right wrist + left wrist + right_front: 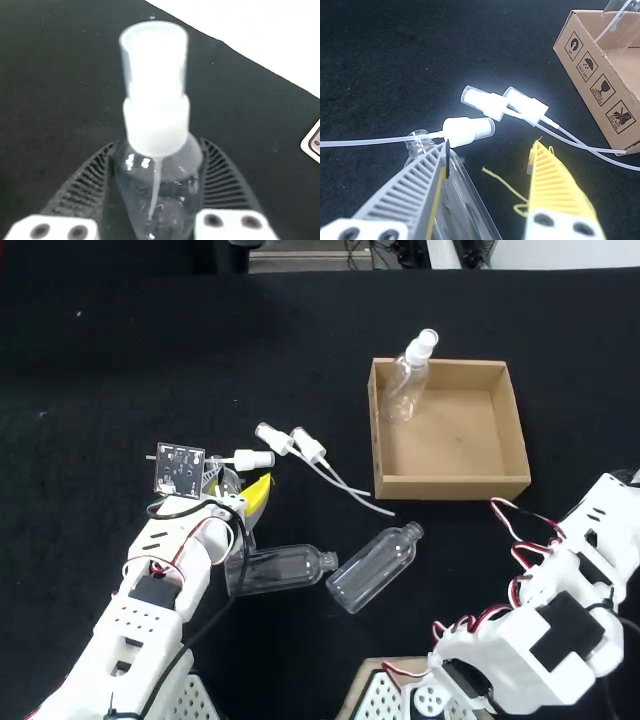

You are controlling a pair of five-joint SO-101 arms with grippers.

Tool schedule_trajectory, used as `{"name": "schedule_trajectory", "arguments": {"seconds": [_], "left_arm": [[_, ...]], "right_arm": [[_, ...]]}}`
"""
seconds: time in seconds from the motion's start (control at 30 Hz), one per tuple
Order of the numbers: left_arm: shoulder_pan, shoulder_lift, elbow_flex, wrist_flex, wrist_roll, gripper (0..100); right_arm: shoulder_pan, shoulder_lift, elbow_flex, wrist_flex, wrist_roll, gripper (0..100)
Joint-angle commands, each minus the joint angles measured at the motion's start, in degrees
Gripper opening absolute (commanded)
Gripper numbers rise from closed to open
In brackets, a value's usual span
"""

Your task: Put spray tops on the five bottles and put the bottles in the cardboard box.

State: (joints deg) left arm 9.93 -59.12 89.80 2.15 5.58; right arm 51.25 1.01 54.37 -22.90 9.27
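Hovering with jaws released, the left gripper [490, 145] sits by a spray top [469, 131] at 9 o'clock from the cardboard box [450, 485]; the right gripper [157, 145] clenches a capped bottle [156, 175]. Closing off-centre could catch the tube [370, 142], flicking the top away.

Each bottle [372, 567] is clear glossy plastic, each spray top [469, 131] smooth white plastic. The cardboard box [450, 486] is matt brown, the table [120, 360] matt black cloth.

Base of bottle [157, 200], far part of cardboard box [600, 75]: beyond the edges.
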Motion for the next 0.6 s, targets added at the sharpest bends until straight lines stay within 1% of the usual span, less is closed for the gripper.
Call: {"name": "schedule_trajectory", "arguments": {"seconds": [0.0, 0.07, 0.23, 0.3, 0.4, 0.5, 0.57], "left_arm": [[0.31, -0.79, -0.84, -1.41, 0.35, 25], [0.31, -0.79, -0.84, -1.41, 0.35, 25], [0.31, -0.79, -0.84, -1.41, 0.35, 25], [0.31, -0.79, -0.84, -1.41, 0.35, 25], [0.31, -0.79, -0.84, -1.41, 0.35, 25], [0.31, -0.79, -0.84, -1.41, 0.35, 25], [0.31, -0.79, -0.84, -1.41, 0.35, 25]], "right_arm": [[-0.7, -0.48, -2.95, -1.05, -0.44, 6.8], [-0.7, -0.48, -2.95, -1.05, -0.53, 1.2], [-0.7, -2.51, -1.63, -0.26, -0.53, 1.0], [-0.88, -6.46, -0.57, 2.73, -0.62, 1.1], [-2.2, -16.92, -0.4, 13.71, -1.23, 1.1], [-5.1, -29.85, -2.51, 27.43, -5.19, 1.1], [-8.26, -37.14, -5.32, 36.04, -8.26, 1.1]]}}
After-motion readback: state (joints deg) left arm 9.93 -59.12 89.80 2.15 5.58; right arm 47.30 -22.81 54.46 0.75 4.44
